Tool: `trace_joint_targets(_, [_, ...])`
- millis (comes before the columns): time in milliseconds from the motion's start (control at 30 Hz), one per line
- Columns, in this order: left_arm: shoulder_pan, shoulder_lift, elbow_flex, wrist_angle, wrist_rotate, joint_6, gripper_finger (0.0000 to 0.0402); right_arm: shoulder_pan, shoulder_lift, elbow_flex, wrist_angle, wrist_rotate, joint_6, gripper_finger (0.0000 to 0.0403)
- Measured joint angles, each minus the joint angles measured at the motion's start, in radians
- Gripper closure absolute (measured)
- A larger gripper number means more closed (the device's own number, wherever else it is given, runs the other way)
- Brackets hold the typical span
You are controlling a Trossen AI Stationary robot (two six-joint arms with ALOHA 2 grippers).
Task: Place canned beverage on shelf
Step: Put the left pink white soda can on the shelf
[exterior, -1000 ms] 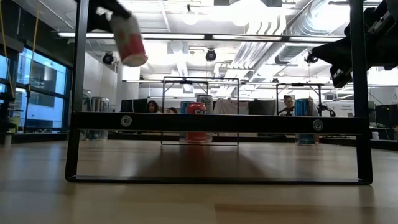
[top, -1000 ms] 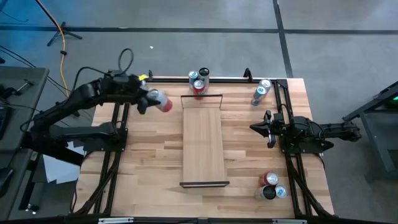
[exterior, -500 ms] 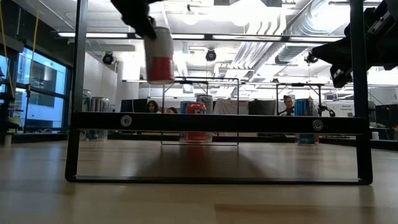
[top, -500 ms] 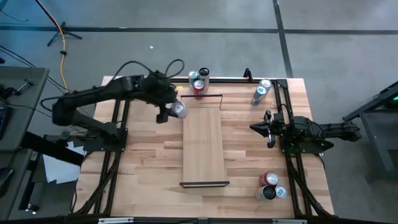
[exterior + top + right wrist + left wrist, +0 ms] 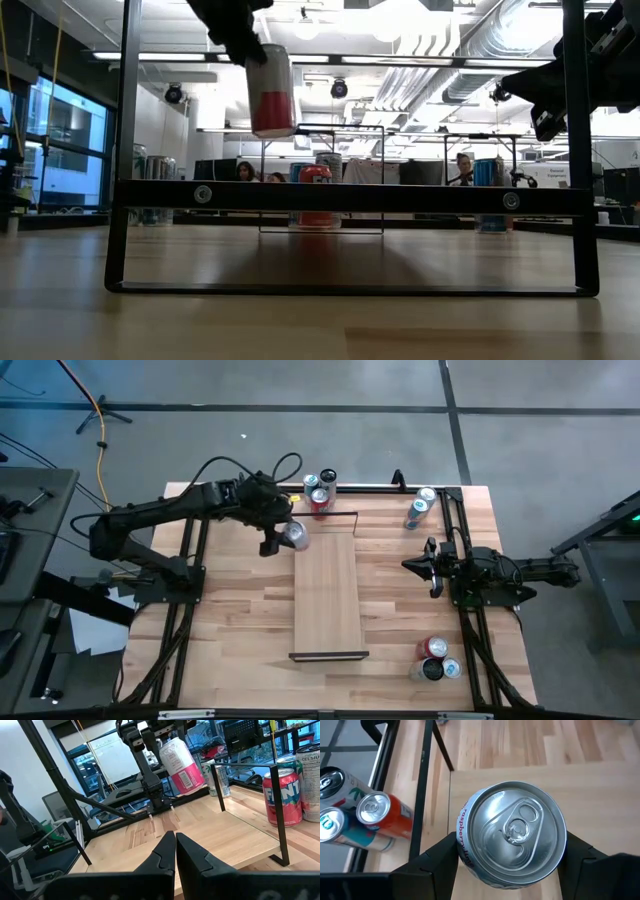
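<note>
My left gripper is shut on a white and red can, held in the air over the far left corner of the shelf. The shelf is a long pale plank with a black rail at each short end, raised above the tabletop. The can also shows in the low view, in the left wrist view and in the right wrist view. My right gripper is shut and empty, right of the shelf. My left gripper pinches the can between its two fingers, one on each opposite side of the wall, near the top end. The fingers come from above, pointing down. The can hangs below them, top up and slightly tilted, lifted clear of the shelf.
Three cans stand at the table's far edge behind the shelf. Two cans stand at the far right and three at the near right. Black frame bars run along both table sides. People show in the room behind.
My left gripper has carried the can toward the table's right, from left of the shelf to over its far left corner, and a little down. The can has turned from strongly tilted to nearly upright.
</note>
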Motion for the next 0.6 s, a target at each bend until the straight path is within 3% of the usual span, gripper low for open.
trace_joint_targets(600, [-0.015,0.098,0.001,0.037,0.071,-0.133,0.0192,0.0,0.0,0.0,0.0,0.0,0.0,0.0402])
